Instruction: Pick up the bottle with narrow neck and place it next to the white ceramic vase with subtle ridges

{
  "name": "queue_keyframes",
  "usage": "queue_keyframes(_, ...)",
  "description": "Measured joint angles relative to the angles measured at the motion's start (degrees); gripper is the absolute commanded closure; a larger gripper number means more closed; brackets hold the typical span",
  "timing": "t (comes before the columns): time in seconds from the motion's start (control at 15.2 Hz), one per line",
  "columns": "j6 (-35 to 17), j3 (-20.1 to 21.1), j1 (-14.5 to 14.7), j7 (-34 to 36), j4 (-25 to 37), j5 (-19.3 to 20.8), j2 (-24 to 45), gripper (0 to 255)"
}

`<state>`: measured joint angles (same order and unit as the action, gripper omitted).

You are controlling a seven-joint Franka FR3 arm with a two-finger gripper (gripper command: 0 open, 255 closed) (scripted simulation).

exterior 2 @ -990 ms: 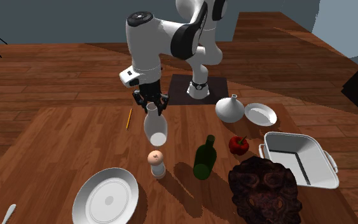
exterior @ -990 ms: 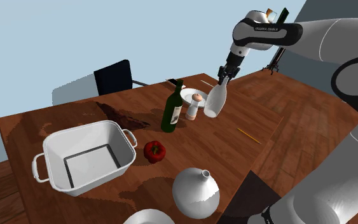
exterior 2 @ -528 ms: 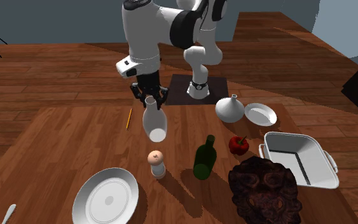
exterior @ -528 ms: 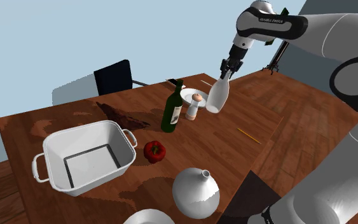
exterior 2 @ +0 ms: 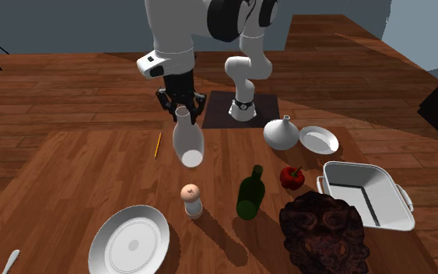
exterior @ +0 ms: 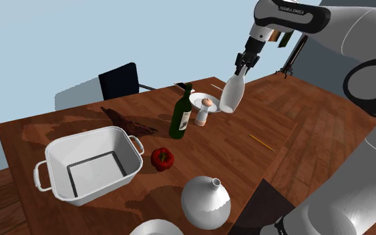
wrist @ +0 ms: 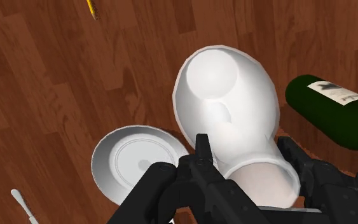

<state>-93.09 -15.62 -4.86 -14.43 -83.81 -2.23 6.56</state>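
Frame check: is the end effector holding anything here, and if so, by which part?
Yes: the end effector is shut on the white bottle, gripping it at its narrow neck, with the wider body hanging below.

Probably a home dining table (exterior: 236,143): plate (exterior 2: 129,240), wine bottle (exterior: 180,115).

In the shoulder view a white rectangular tub with two handles (exterior: 89,163) stands on the brown wooden table (exterior: 213,147) at the left; a red bell pepper (exterior: 162,157) lies just right of it. Behind the pepper stands a dark green glass wine bottle (exterior: 179,113), a small white shaker with peach top (exterior: 207,112) just right of it, a round white plate (exterior: 196,100) behind both. The white narrow-necked bottle (exterior: 229,99) hangs above the table right of the shaker, in the black gripper (exterior: 242,65). A round white vase (exterior: 206,200) stands before the pepper.
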Motion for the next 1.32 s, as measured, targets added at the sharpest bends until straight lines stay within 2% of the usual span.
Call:
queue_keyframes(0.79, 11.2, -0.4, -1.1, -0.6, 15.6, -1.4, 4.6, 255)
queue_keyframes(0.86, 11.3, -0.3, -0.8, -0.4, 14.8, -1.1, 3.7, 255)
queue_keyframes(1.32, 9.5, 2.2, 2.7, 4.8, -2.3, 3.3, -12.2, 255)
